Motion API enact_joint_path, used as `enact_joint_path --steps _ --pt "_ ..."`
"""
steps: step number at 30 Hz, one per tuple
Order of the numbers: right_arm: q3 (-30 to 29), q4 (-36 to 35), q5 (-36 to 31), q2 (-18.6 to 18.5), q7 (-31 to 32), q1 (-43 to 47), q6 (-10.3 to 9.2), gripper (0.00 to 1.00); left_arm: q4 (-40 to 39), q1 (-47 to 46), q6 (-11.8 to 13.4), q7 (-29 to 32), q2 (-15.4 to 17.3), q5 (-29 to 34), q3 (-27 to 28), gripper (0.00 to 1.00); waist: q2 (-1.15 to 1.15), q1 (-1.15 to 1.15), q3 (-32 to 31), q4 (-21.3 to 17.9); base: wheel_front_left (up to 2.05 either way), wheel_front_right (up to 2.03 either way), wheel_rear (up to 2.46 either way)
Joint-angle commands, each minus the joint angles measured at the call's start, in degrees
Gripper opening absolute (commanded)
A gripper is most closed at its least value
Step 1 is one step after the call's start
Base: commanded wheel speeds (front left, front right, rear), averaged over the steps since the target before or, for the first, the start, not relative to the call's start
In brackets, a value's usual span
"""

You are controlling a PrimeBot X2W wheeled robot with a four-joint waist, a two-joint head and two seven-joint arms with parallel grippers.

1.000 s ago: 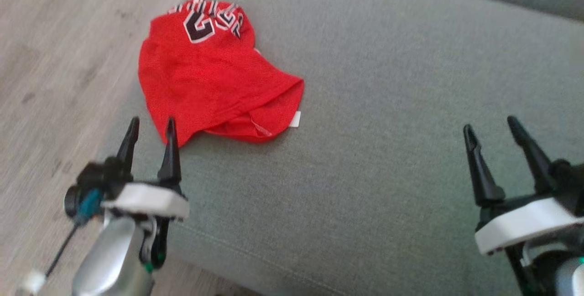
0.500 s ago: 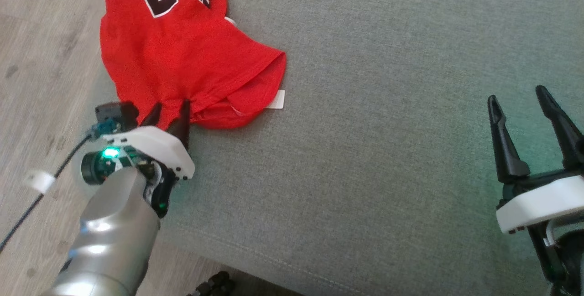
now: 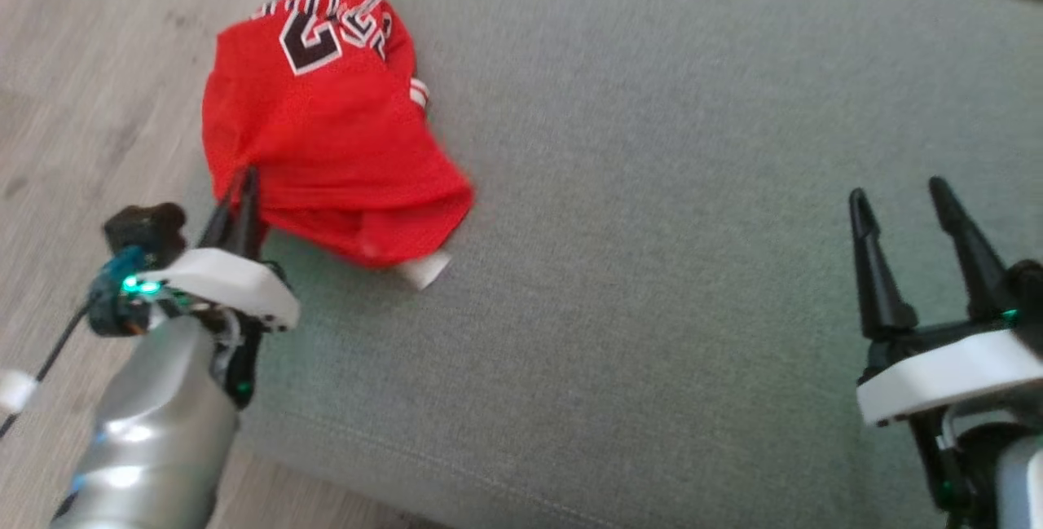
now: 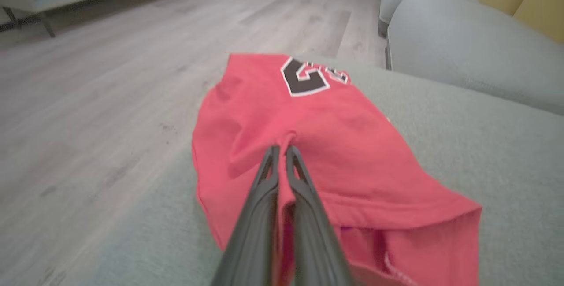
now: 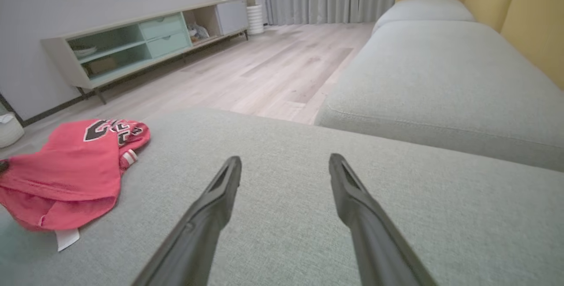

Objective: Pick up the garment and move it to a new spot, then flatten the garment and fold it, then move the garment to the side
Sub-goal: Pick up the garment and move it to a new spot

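The garment [image 3: 326, 138] is a red jersey with black and white lettering, bunched near the left edge of a grey-green sofa cushion [image 3: 652, 227]. My left gripper [image 3: 243, 183] is shut on a pinch of its near left edge; in the left wrist view the left gripper [image 4: 282, 150] has red cloth squeezed between its closed fingers and the garment [image 4: 335, 145] rising around them. A white label [image 3: 424, 270] hangs at the garment's near hem. My right gripper [image 3: 896, 196] stands open over bare cushion at the right, far from the garment [image 5: 70, 171], and the right gripper [image 5: 284, 162] holds nothing.
Wooden floor [image 3: 81, 64] lies just left of the cushion edge. In the right wrist view a second grey sofa seat [image 5: 440, 70] with yellow back cushions stands beyond, and a low media cabinet [image 5: 132, 43] lines the far wall.
My left gripper has closed on the garment's edge. The head camera has also shifted. The right gripper stays open.
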Motion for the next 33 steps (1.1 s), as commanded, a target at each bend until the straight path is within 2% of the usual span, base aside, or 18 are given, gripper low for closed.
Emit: enact_joint_path --steps 1,6,11,17,21,22,30,33 --pt "1.7 -1.6 0.5 0.2 -1.1 0.0 -0.04 1.00 -4.2 0.2 1.1 -0.7 3.7 1.1 3.0 0.00 0.00 0.01 -3.5 -1.0 0.00 0.00 0.00" --pt "3.0 0.8 1.0 1.0 -3.8 1.5 -0.04 1.00 -19.3 9.2 5.8 -0.7 6.3 4.3 6.2 0.00 0.00 0.01 -8.3 -3.3 0.00 0.00 0.00" --pt "4.6 2.6 1.9 1.2 -5.4 2.4 -0.04 1.00 -33.0 18.1 9.7 1.1 7.4 5.1 5.8 0.00 0.00 0.01 -11.2 -6.6 0.00 0.00 0.00" --pt "5.8 3.6 3.3 1.2 -6.4 2.1 -0.04 1.00 -47.3 24.2 11.8 7.3 6.8 5.6 2.1 0.00 0.00 0.01 -11.6 -13.2 0.00 0.00 0.00" --pt "6.0 4.1 4.4 1.3 -6.9 1.7 -0.04 1.00 -51.1 24.0 10.5 10.9 4.3 6.1 -2.8 0.00 0.00 0.01 -10.2 -19.2 0.00 0.00 0.00" --pt "6.0 4.1 4.4 1.3 -6.9 1.7 -0.04 1.00 -51.1 24.0 10.5 10.9 4.3 6.1 -2.8 0.00 0.00 0.01 -10.2 -19.2 0.00 0.00 0.00" --pt "5.4 4.2 5.2 1.3 -8.0 0.1 -0.04 1.00 -49.5 15.6 5.0 13.2 -2.5 8.5 -11.9 0.00 0.00 0.01 -4.5 -32.3 0.00 0.00 0.00" --pt "4.8 4.3 5.8 1.3 -8.7 -0.2 -0.04 1.00 -48.5 11.7 3.3 12.8 -5.2 9.6 -14.9 0.00 0.00 0.01 -2.2 -35.9 0.00 0.00 0.00"
